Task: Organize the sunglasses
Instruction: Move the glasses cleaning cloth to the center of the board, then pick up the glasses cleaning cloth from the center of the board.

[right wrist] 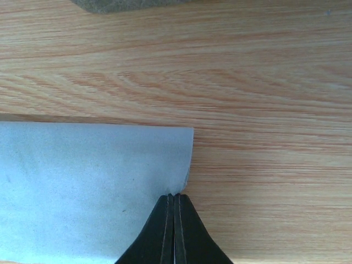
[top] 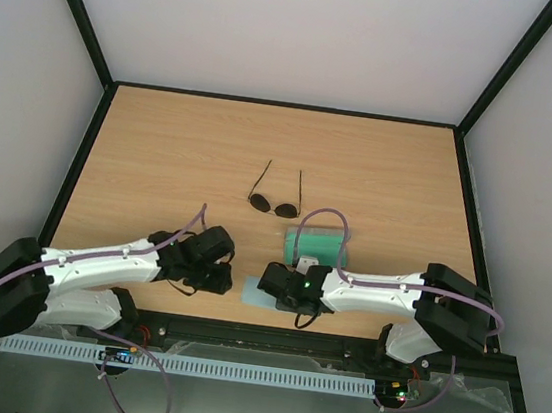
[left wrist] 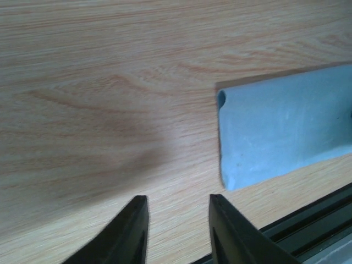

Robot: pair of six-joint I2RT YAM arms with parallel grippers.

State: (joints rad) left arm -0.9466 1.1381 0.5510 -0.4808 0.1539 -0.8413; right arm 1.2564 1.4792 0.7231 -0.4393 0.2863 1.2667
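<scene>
— Sunglasses (top: 274,204): where do we find them?
— Unfolded on the table (top: 391,170), just beyond the case (top: 317,244), untouched by either arm.
— And our grippers?
— On the case's near side, the right gripper (right wrist: 174,199) is clamped on the edge of the cloth (right wrist: 82,187). The left gripper (left wrist: 179,217) hovers beside it, jaws parted, holding nothing.

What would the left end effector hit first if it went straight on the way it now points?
Most likely the bare table: the left end effector is open and angled down at the wood, with the blue cloth off to its right. Depth is hard to judge.
</scene>
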